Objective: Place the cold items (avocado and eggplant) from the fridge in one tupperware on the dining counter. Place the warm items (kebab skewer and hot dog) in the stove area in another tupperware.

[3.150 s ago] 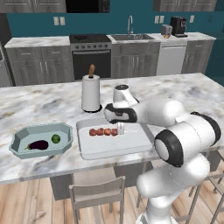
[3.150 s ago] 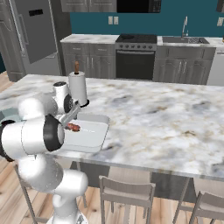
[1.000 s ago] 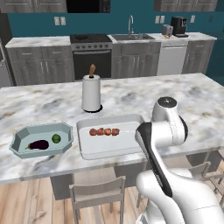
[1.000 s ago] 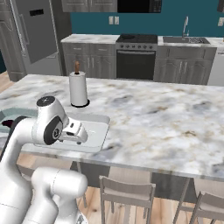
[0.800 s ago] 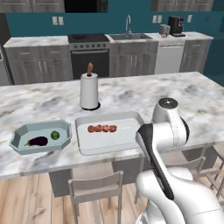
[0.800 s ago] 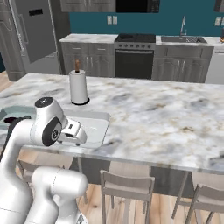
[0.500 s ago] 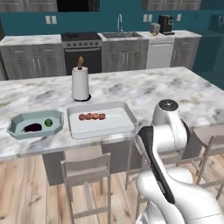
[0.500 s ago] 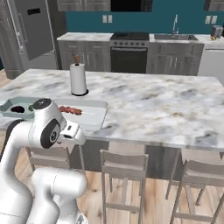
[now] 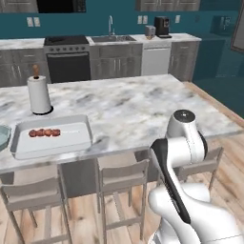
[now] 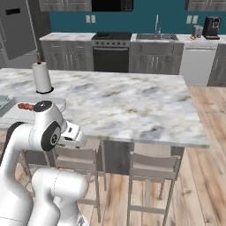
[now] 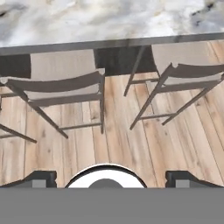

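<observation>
Gripper: the gripper [image 11: 111, 177] pointed down at the wooden floor [image 11: 109, 135]; its two finger tips [image 11: 40, 178] stood wide apart with nothing between them.
Arm: folded close to the base, short of the dining counter's near edge [image 9: 143, 147].
Kebab skewer: the kebab skewer [image 9: 44, 133] lay inside the white tupperware [image 9: 52, 143], toward its far left, near the counter's near left edge.
Second tupperware: the rim of a pale green tupperware [image 9: 3, 137] stood just beside the white one, at the left border of the left base view; its contents could not be told.
Paper towel roll: the paper towel roll [image 9: 39, 95] stood upright behind the white tupperware.
Stools: three stools [image 11: 65, 87] stood under the counter's near edge.
Stove area: the stove [image 9: 66, 59] stood against the back wall, left of the sink [image 9: 113, 38].
</observation>
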